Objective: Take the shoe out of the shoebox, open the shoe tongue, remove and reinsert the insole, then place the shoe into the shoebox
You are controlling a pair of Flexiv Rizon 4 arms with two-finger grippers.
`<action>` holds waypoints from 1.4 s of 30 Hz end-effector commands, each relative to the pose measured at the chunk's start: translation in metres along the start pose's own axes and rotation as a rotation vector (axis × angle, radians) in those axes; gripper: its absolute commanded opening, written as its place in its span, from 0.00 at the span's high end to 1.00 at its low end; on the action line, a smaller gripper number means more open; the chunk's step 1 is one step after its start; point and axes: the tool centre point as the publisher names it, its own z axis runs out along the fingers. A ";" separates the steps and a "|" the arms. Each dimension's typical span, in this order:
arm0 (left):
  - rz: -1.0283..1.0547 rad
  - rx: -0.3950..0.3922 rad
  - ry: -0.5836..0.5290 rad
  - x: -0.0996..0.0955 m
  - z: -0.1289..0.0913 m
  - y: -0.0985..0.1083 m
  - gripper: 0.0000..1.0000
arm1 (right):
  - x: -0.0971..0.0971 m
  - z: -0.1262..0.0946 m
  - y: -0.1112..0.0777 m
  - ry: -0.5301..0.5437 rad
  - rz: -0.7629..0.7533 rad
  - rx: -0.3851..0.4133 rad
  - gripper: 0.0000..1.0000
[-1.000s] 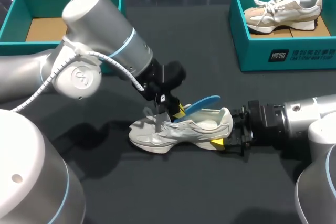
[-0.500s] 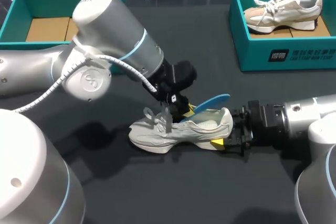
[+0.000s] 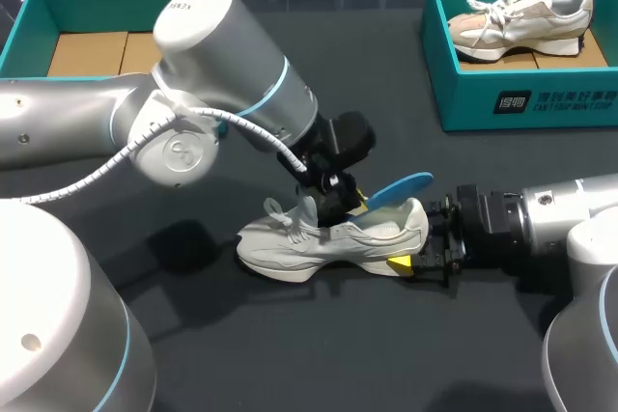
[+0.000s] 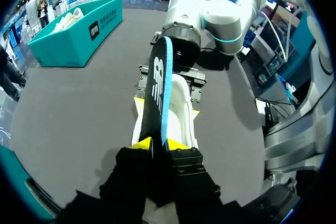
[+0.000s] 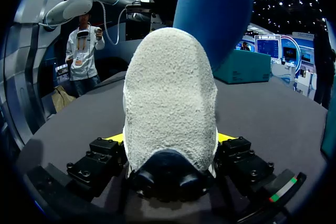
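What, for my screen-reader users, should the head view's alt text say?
The left hand holds a blue insole sticking out of a white shoe on the table, while the right hand grips the shoe's heel. A second shoe lies in a teal shoebox.

There are two shoes: a white shoe (image 3: pixel 328 238) in the middle of the frame and a tan shoe (image 3: pixel 521 16) at the upper right. There are two teal boxes: the left box (image 3: pixel 106 2) and the right box (image 3: pixel 463 103). There is one blue insole (image 3: pixel 398 188). There are two robot arms: the left arm (image 3: pixel 232 74) and the right arm (image 3: pixel 555 214).
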 end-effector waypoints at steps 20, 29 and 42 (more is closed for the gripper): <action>0.020 0.131 -0.160 0.021 0.000 -0.021 0.43 | 0.001 0.001 0.001 0.000 0.000 0.005 1.00; 0.021 0.172 -0.208 0.021 0.006 -0.027 0.49 | 0.001 0.001 0.001 0.000 0.000 0.005 1.00; 0.039 0.197 -0.281 0.016 0.019 -0.028 0.47 | 0.001 0.001 0.001 0.000 0.000 0.005 1.00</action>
